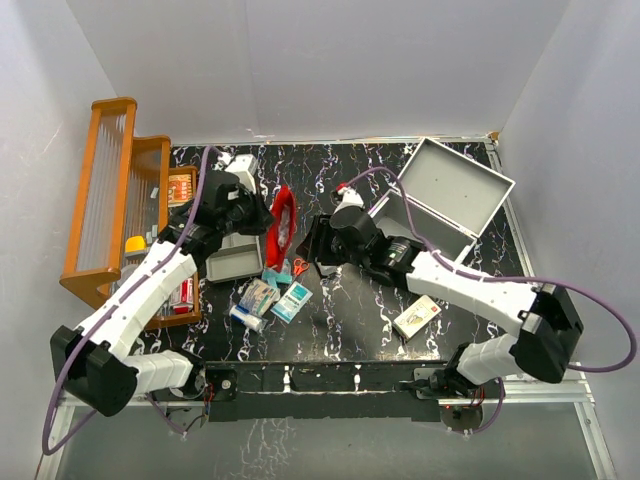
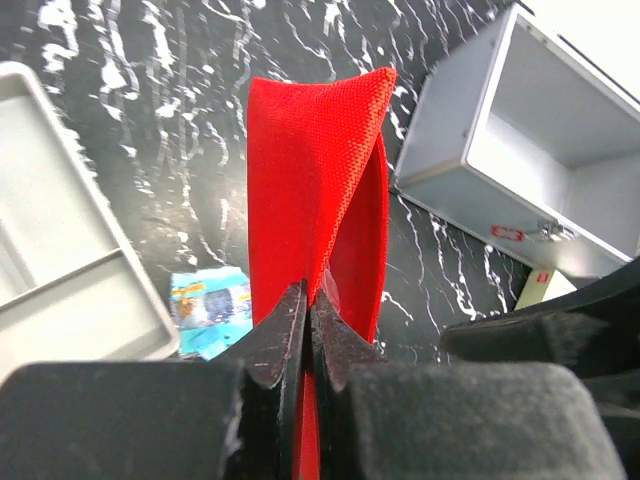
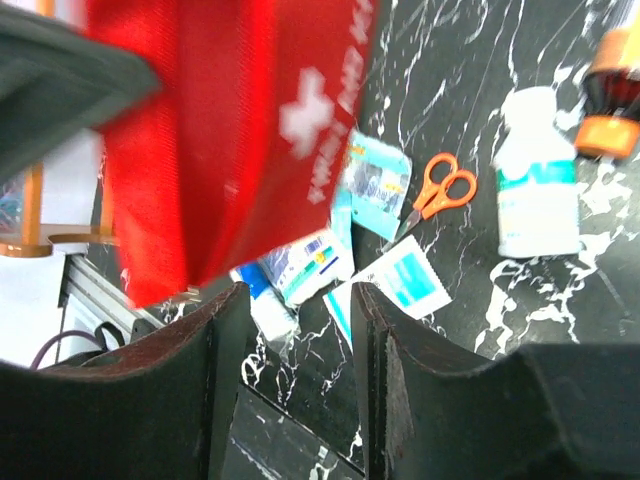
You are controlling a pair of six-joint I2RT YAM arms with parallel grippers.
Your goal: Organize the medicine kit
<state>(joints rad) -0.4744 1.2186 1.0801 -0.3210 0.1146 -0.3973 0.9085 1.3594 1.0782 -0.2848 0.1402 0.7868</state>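
Medicine kit (image 1: 455, 185) open, right edge | left hand (image 2: 307, 302) pinching red pouch (image 2: 315, 170) | right hand (image 3: 300, 305) spread

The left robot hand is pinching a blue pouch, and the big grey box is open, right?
Not blue: the left wrist view shows the left gripper shut on a red pouch. The big grey box is open, as you said.
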